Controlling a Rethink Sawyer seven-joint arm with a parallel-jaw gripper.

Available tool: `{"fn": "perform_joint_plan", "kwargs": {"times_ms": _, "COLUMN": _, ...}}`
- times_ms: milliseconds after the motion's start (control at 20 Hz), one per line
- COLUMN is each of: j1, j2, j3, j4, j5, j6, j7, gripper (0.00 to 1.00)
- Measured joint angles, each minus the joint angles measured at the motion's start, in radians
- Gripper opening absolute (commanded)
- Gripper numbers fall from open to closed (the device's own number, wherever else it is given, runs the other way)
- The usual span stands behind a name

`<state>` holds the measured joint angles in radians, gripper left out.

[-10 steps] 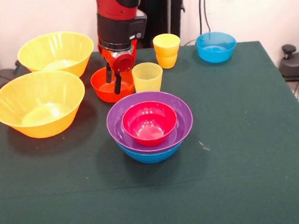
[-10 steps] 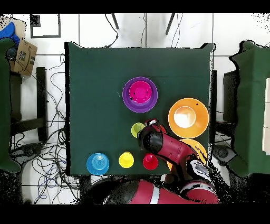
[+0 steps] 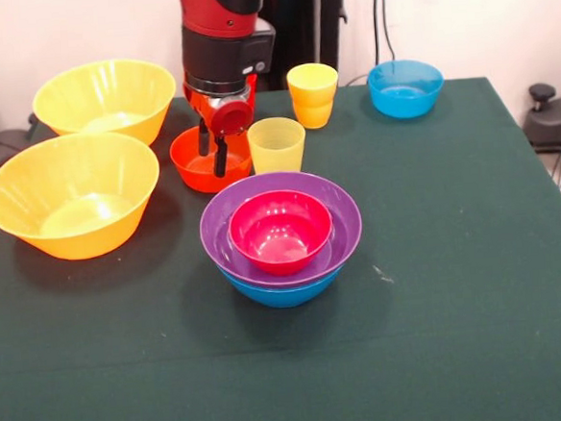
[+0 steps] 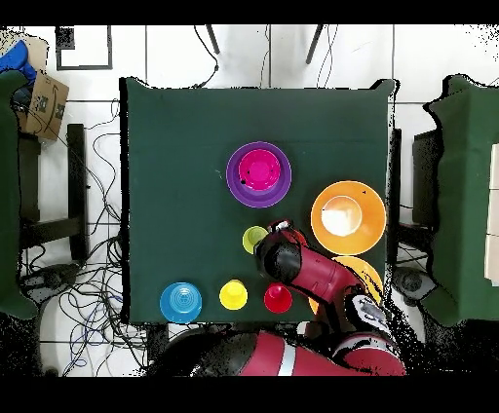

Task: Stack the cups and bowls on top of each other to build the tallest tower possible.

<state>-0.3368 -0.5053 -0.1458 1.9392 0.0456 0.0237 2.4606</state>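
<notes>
Bowls sit three deep in the tower near the middle of the green table: a blue bowl at the bottom, a wide purple bowl nested in it, and a small pink-red bowl on top. The gripper hangs over the orange-red bowl just behind the tower, its fingers spread and lowered into the bowl, holding nothing. The step in hand looks like a pick of this bowl; the next move would call for closing on its rim, lifting clear of the pale yellow cup just beside it, and carrying it forward onto the pink-red bowl. Two large yellow-orange bowls wait to one side, an orange-yellow cup and a light-blue bowl at the far edge. A red cup shows only from overhead.
</notes>
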Motion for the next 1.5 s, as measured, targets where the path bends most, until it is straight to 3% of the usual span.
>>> {"fn": "perform_joint_plan", "kwargs": {"times_ms": 1500, "j1": -0.024, "j2": 0.024, "j3": 0.004, "j4": 0.005, "j5": 0.0, "j6": -0.189, "j7": 0.0, "gripper": 1.0}}
